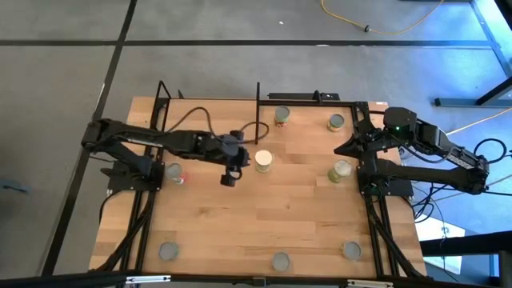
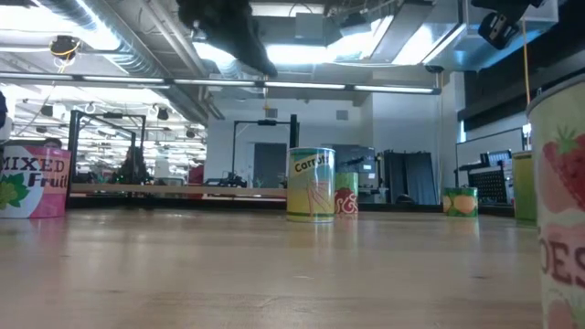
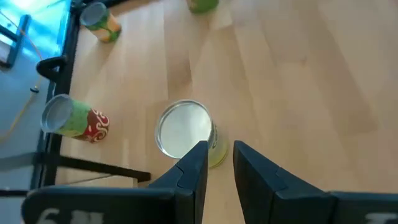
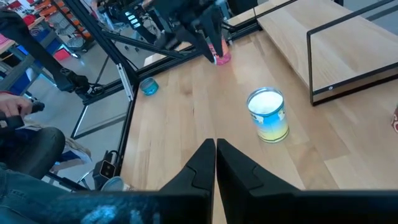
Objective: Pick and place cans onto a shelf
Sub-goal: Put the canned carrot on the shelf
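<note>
Nearby, one can (image 2: 311, 185) reads "Carrots", another (image 2: 34, 181) "MIXED Fruit"; eight cans total. Left gripper (image 3: 219, 163) narrowly open, right gripper (image 4: 215, 155) closed.

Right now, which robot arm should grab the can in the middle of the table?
Probably the left. The left gripper hangs beside the middle can; the right gripper waits back near the table's right edge.

Counted eight cans from overhead: two by the back edge (image 1: 282, 115) (image 1: 336, 122), two mid-table (image 1: 263, 162) (image 1: 340, 170), one at the left (image 1: 174, 172), three along the front (image 1: 168, 252) (image 1: 280, 261) (image 1: 351, 250). One shelf (image 1: 210, 106), one table (image 1: 240, 224), and two arms: left arm (image 1: 160, 142) and right arm (image 1: 432, 144).
</note>
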{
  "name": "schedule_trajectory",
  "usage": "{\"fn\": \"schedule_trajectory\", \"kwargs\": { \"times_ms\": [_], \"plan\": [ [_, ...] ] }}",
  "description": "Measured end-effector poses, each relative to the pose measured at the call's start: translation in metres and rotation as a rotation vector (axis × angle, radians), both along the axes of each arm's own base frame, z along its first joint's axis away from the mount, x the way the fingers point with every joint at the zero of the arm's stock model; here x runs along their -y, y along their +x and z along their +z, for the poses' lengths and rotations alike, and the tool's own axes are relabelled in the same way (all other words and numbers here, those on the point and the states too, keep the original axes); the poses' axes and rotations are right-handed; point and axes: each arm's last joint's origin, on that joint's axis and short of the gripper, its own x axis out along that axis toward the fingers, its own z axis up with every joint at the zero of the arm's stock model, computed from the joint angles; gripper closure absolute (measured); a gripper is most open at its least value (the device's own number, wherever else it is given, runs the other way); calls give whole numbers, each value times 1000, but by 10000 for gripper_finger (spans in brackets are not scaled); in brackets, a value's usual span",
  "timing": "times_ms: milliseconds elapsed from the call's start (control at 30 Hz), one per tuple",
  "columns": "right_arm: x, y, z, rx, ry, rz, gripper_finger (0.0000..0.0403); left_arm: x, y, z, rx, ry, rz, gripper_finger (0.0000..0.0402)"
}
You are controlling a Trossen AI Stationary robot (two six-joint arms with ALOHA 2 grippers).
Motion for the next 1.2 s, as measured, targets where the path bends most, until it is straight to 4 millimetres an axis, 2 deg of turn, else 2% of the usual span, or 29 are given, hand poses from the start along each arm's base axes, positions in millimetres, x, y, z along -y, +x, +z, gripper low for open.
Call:
{"fn": "schedule_trajectory", "kwargs": {
  "times_ms": [200,467,733,1200],
  "plan": [
    [0,0,0,1,0,0,384,0,16,-25,-83,109,-68,333],
    [0,0,0,3,-21,9,384,0,38,-46,-72,197,-136,333],
    [0,0,0,3,-25,10,384,-1,41,-50,-79,219,-131,333],
    [0,0,0,4,-27,11,384,-10,41,-51,-71,158,-91,333]
  ]
}}
